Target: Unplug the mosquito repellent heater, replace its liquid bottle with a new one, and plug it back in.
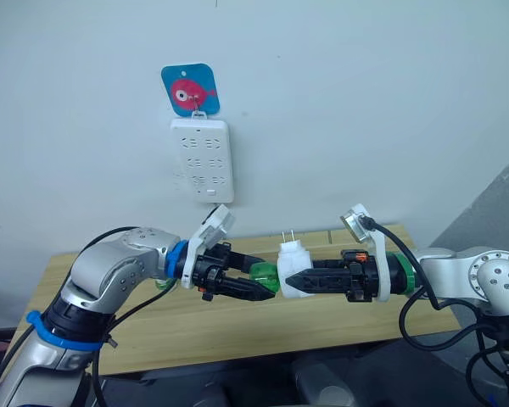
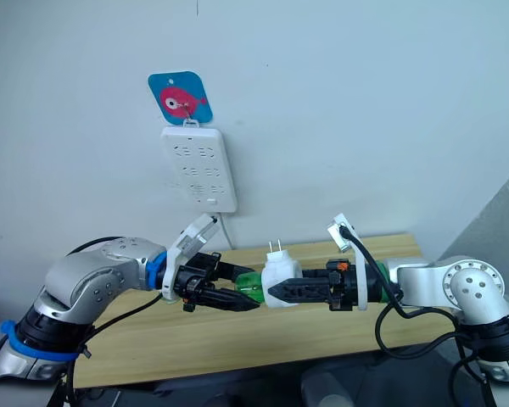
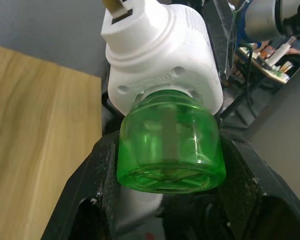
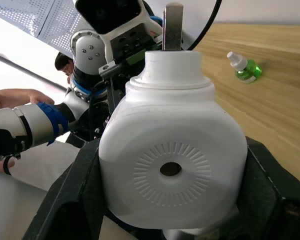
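- Above the wooden counter [image 1: 195,326], the right gripper [image 1: 290,280] clamps its fingers on the small white rounded plastic heater [image 1: 292,270], prongs up.
- The left gripper [image 1: 263,287] grips the green translucent bottle [image 3: 171,150] fitted in its base.

My right claw [image 1: 299,281] covers the heater's [image 1: 292,259] lower body. My left claw [image 3: 160,200] hides the green bottle's [image 3: 171,150] sides. The table's [image 1: 237,326] legs are cut off.

Heater [image 4: 170,150] matt white plastic, bottle [image 3: 170,150] glossy clear-green plastic, table [image 1: 237,326] wood.
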`<state>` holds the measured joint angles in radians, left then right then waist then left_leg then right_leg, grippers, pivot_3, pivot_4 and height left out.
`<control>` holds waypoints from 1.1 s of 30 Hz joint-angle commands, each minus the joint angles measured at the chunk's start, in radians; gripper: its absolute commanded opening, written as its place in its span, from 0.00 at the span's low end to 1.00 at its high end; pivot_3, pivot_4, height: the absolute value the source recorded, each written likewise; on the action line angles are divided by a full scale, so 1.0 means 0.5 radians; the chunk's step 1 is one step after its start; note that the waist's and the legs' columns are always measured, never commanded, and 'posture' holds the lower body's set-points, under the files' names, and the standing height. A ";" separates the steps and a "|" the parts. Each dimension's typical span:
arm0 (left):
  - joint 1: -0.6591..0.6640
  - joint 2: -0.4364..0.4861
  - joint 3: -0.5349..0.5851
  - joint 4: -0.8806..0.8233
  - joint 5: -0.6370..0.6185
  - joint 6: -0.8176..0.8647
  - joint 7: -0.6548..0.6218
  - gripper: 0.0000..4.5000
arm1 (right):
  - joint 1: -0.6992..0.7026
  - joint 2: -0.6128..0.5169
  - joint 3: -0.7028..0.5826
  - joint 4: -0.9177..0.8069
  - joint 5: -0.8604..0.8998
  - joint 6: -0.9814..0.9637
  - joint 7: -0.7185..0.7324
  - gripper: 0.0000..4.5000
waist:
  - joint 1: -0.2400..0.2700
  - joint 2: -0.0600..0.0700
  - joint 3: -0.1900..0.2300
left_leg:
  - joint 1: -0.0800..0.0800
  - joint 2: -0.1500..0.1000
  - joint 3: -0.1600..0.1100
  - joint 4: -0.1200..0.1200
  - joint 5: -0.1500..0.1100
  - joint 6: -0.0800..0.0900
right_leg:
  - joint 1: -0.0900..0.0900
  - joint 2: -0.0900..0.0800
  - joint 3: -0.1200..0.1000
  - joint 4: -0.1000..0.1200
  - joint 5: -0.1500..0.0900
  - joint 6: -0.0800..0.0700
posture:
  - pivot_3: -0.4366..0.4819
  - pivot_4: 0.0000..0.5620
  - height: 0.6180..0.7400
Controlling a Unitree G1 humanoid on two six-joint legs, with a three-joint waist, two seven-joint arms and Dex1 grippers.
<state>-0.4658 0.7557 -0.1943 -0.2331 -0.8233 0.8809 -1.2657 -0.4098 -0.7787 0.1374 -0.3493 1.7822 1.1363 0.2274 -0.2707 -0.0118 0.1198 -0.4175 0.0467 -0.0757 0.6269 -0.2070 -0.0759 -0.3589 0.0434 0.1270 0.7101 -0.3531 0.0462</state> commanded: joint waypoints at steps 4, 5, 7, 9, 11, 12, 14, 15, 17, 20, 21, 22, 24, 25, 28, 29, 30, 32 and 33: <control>0.098 -0.057 0.036 -0.016 0.361 -0.571 -0.016 0.93 | 0.018 -0.004 -0.092 -0.017 0.123 -0.050 -0.021 0.66 | 0.007 -0.001 0.009 | -0.001 0.000 0.001 0.000 0.000 0.000 | -0.001 0.000 0.001 0.000 0.000 0.000 | 0.20 0.15 0.95; 0.140 -0.067 0.055 -0.030 0.411 -0.718 -0.054 0.99 | 0.029 -0.010 -0.100 -0.009 0.142 -0.056 -0.034 0.66 | 0.011 -0.002 0.010 | -0.001 0.000 0.001 0.000 0.000 0.000 | -0.001 0.000 0.002 -0.001 0.000 0.000 | 0.20 0.15 0.95; 0.226 -0.107 0.126 -0.052 0.497 -0.959 -0.028 1.00 | 0.060 -0.027 -0.121 0.003 0.176 -0.069 -0.061 0.66 | 0.021 -0.003 0.012 | -0.002 0.001 0.001 0.000 0.000 0.000 | -0.001 0.000 0.002 -0.001 0.000 0.000 | 0.19 0.15 0.95; 0.356 -0.169 0.196 -0.067 0.648 -1.346 0.027 1.00 | 0.102 -0.042 -0.150 0.017 0.218 -0.090 -0.095 0.66 | 0.032 -0.002 0.012 | -0.002 0.001 0.002 0.000 0.000 0.000 | -0.001 0.000 0.003 -0.001 0.000 0.000 | 0.19 0.15 0.95; 0.468 -0.232 0.242 -0.061 0.763 -1.675 0.049 1.00 | 0.137 -0.048 -0.172 0.027 0.247 -0.109 -0.122 0.66 | 0.041 -0.003 0.012 | -0.002 0.001 0.003 0.000 0.000 0.000 | -0.001 0.000 0.004 -0.003 0.000 0.000 | 0.19 0.15 0.95; 0.508 -0.275 0.267 -0.056 0.792 -1.794 0.075 1.00 | 0.150 -0.051 -0.177 0.029 0.253 -0.115 -0.130 0.66 | 0.044 -0.003 0.012 | -0.002 0.001 0.003 0.000 0.000 0.000 | -0.001 -0.001 0.004 -0.003 0.000 0.000 | 0.19 0.15 0.95; 0.559 -0.343 0.275 -0.048 0.860 -2.012 0.105 1.00 | 0.167 -0.055 -0.185 0.029 0.267 -0.126 -0.143 0.66 | 0.049 -0.003 0.012 | -0.003 0.001 0.004 0.001 0.000 0.000 | -0.001 -0.002 0.005 -0.003 0.000 0.000 | 0.19 0.15 0.95; 0.574 -0.373 0.269 -0.052 0.869 -2.070 0.117 1.00 | 0.170 -0.056 -0.188 0.030 0.270 -0.126 -0.145 0.66 | 0.050 -0.003 0.012 | -0.003 0.000 0.004 0.002 0.000 0.000 | 0.000 -0.002 0.005 -0.004 0.000 0.000 | 0.20 0.15 0.95; 0.583 -0.425 0.243 -0.039 0.916 -2.215 0.132 1.00 | 0.172 -0.056 -0.191 0.031 0.270 -0.125 -0.148 0.66 | 0.052 -0.004 0.012 | -0.003 0.000 0.004 0.003 0.000 0.000 | 0.001 -0.002 0.006 -0.004 0.000 0.000 | 0.20 0.14 0.95; 0.563 -0.468 0.196 0.051 1.013 -2.371 0.156 1.00 | 0.167 -0.053 -0.188 0.032 0.269 -0.129 -0.155 0.66 | 0.051 -0.003 0.012 | -0.002 0.000 0.005 0.003 0.000 0.000 | 0.001 -0.002 0.006 -0.004 0.000 0.000 | 0.20 0.14 0.95; 0.551 -0.483 0.183 0.093 1.043 -2.414 0.167 1.00 | 0.162 -0.051 -0.185 0.032 0.270 -0.132 -0.160 0.66 | 0.051 -0.003 0.012 | -0.001 0.000 0.005 0.003 0.000 0.000 | 0.001 -0.002 0.006 -0.004 0.000 0.000 | 0.20 0.14 0.95; 0.539 -0.495 0.174 0.125 1.063 -2.449 0.175 1.00 | 0.157 -0.050 -0.182 0.032 0.272 -0.134 -0.165 0.66 | 0.050 -0.003 0.012 | -0.002 0.000 0.005 0.003 0.000 0.000 | 0.001 -0.002 0.006 -0.004 0.000 0.000 | 0.20 0.14 0.95; 0.509 -0.516 0.151 0.176 1.081 -2.496 0.190 1.00 | 0.146 -0.050 -0.180 0.031 0.274 -0.135 -0.168 0.66 | 0.050 -0.003 0.012 | -0.002 0.000 0.005 0.003 0.000 0.000 | 0.001 -0.002 0.005 -0.004 0.000 0.000 | 0.20 0.14 0.95; 0.491 -0.529 0.143 0.198 1.086 -2.503 0.203 1.00 | 0.142 -0.053 -0.181 0.029 0.278 -0.133 -0.168 0.66 | 0.049 -0.004 0.012 | -0.002 0.000 0.005 0.003 0.000 0.000 | 0.001 -0.002 0.005 -0.004 0.000 0.000 | 0.19 0.14 0.95; 0.448 -0.546 0.125 0.249 1.103 -2.551 0.222 0.87 | 0.135 -0.060 -0.183 0.026 0.287 -0.129 -0.168 0.66 | 0.049 -0.003 0.012 | -0.002 0.000 0.005 0.003 0.000 0.000 | 0.001 -0.002 0.005 -0.004 0.000 0.000 | 0.19 0.14 0.95; 0.437 -0.549 0.121 0.255 1.100 -2.554 0.226 0.81 | 0.133 -0.064 -0.182 0.025 0.287 -0.126 -0.166 0.66 | 0.049 -0.004 0.012 | -0.002 0.000 0.005 0.003 0.000 0.000 | 0.001 -0.002 0.005 -0.004 0.000 0.000 | 0.19 0.14 0.95; 0.430 -0.554 0.117 0.253 1.090 -2.554 0.231 0.73 | 0.134 -0.066 -0.182 0.023 0.288 -0.125 -0.166 0.66 | 0.047 -0.003 0.012 | -0.002 0.000 0.005 0.002 0.000 0.000 | 0.001 -0.002 0.005 -0.004 0.000 0.000 | 0.19 0.14 0.95; 0.431 -0.555 0.104 0.229 1.062 -2.543 0.229 0.60 | 0.136 -0.070 -0.181 0.019 0.286 -0.125 -0.166 0.66 | 0.046 -0.003 0.012 | -0.002 0.000 0.005 0.002 0.000 0.000 | 0.001 -0.002 0.005 -0.004 0.000 0.000 | 0.19 0.14 0.95; 0.438 -0.554 0.099 0.207 1.050 -2.535 0.231 0.53 | 0.138 -0.070 -0.180 0.018 0.287 -0.127 -0.168 0.66 | 0.046 -0.003 0.012 | -0.002 0.000 0.004 0.002 0.000 0.000 | 0.001 -0.002 0.005 -0.004 0.000 0.000 | 0.19 0.14 0.95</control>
<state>-0.2362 0.4832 -0.1466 -0.0964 -0.2709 -0.3786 -1.1667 -0.3272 -0.8090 0.0657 -0.3191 1.8984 1.0774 0.1358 -0.2477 -0.0135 0.1260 -0.4186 0.0469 -0.0735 0.6281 -0.2070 -0.0759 -0.3585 0.0427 0.1294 0.7084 -0.3530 0.0462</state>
